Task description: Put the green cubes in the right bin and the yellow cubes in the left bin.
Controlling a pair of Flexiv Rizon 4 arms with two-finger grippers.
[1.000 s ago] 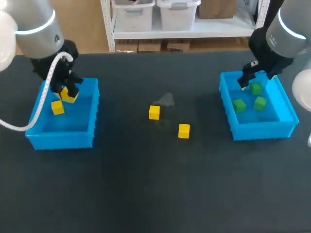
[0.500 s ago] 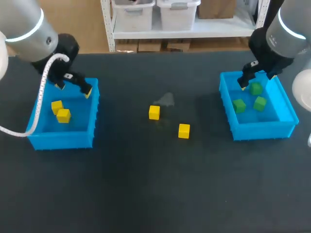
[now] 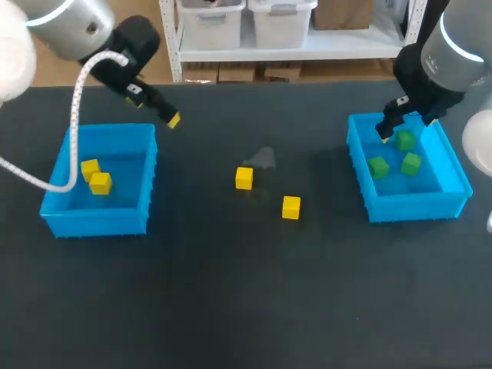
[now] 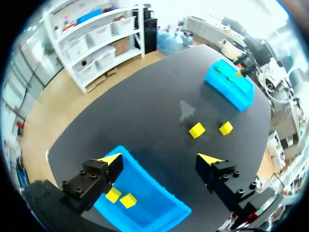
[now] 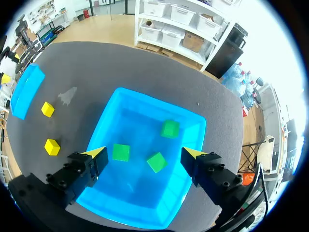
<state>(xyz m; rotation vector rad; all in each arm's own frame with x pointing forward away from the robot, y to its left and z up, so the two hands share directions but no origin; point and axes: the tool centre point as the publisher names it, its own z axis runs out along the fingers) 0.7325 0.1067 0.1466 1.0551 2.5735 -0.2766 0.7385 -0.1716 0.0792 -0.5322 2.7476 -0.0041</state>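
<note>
My left gripper (image 3: 156,105) hangs open and empty above the table, just behind the left blue bin's (image 3: 54,178) far right corner. Two yellow cubes (image 3: 90,167) (image 3: 101,183) lie inside that bin, also seen under the left gripper (image 4: 159,162) as cubes (image 4: 113,195) (image 4: 128,200). Two more yellow cubes (image 3: 244,177) (image 3: 290,207) rest on the mat in the middle. My right gripper (image 3: 406,123) (image 5: 145,154) stands open over the right blue bin (image 3: 359,165), which holds three green cubes (image 5: 169,128) (image 5: 120,152) (image 5: 156,162).
A pale smudge (image 3: 265,157) marks the dark mat just behind the farther, left loose cube. Both bins sit toward the table's side edges, with open mat between and in front of them.
My left gripper opened and dropped a yellow cube into the left bin, then rose and swung back and to the right, out of the bin. The right arm stayed still.
</note>
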